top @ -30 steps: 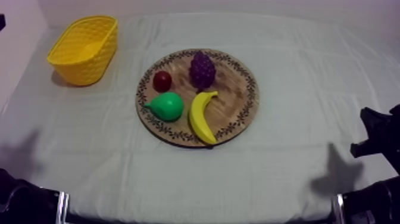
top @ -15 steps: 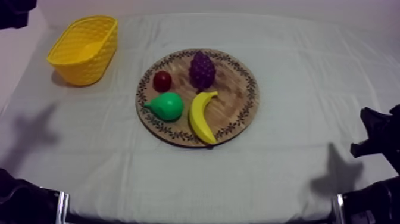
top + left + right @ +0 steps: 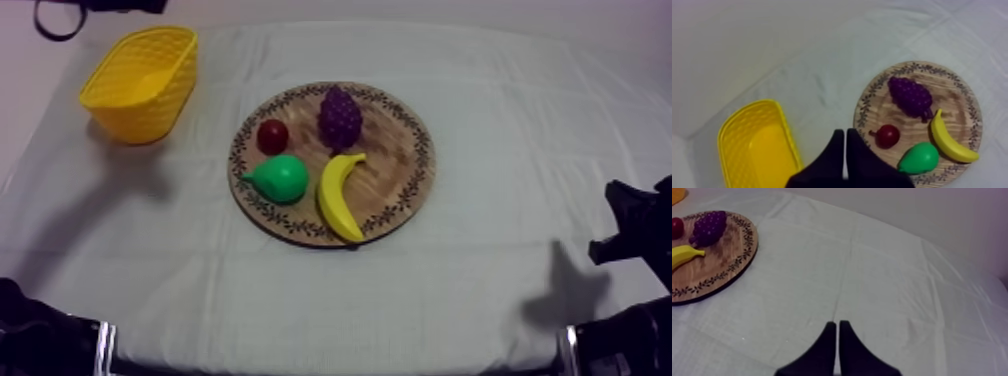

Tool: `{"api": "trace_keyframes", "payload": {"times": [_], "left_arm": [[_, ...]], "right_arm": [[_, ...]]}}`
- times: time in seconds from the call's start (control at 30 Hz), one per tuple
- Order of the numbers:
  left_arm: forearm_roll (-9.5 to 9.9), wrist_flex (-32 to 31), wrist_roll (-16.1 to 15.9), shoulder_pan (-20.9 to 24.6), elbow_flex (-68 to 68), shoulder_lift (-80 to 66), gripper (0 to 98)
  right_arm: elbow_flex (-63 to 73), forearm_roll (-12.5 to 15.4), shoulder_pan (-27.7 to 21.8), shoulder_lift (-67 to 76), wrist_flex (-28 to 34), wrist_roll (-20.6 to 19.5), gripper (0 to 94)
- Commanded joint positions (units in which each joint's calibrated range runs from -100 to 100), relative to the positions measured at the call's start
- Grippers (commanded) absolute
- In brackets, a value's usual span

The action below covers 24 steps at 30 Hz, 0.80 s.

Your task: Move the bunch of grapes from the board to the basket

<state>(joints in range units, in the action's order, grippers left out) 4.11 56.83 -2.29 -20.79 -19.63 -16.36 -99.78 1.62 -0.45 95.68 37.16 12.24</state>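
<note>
The purple bunch of grapes (image 3: 340, 117) lies at the far side of the round wooden board (image 3: 400, 190), untouched. The yellow basket (image 3: 140, 80) stands at the table's far left. My left arm (image 3: 100, 5) comes in high at the upper left, over the basket. From the left wrist view, my left gripper (image 3: 844, 135) is shut on nothing, hovering between the basket (image 3: 757, 150) and the board (image 3: 952, 95), well short of the grapes (image 3: 910, 96). My right gripper (image 3: 837, 325) is shut on nothing, high over bare cloth, far from the grapes (image 3: 708, 228).
Also on the board are a small red fruit (image 3: 272, 135), a green pear (image 3: 282, 178) and a banana (image 3: 338, 195), all close to the grapes. My right arm (image 3: 630, 235) rests at the table's right edge. Bare cloth separates board and basket.
My left arm has swung in along the upper left edge to above the basket, and its shadow has slid rightward over the cloth. The right arm and all fruit stay put.
</note>
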Motion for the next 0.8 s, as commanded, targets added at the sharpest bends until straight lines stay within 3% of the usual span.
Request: {"api": "trace_keyframes", "payload": {"times": [0.0, 0.77], "left_arm": [[0.02, 1.4, 0.3, -1.2, 3.7, 4.5, 0.0], [-1.13, 21.9, 4.4, -7.7, 34.1, 29.5, 0.0]], "right_arm": [[0.0, 0.0, 0.0, 0.0, 0.0, 0.0, 0.5], [0.0, 0.0, 0.0, 0.0, 0.0, -0.1, 0.5]]}}
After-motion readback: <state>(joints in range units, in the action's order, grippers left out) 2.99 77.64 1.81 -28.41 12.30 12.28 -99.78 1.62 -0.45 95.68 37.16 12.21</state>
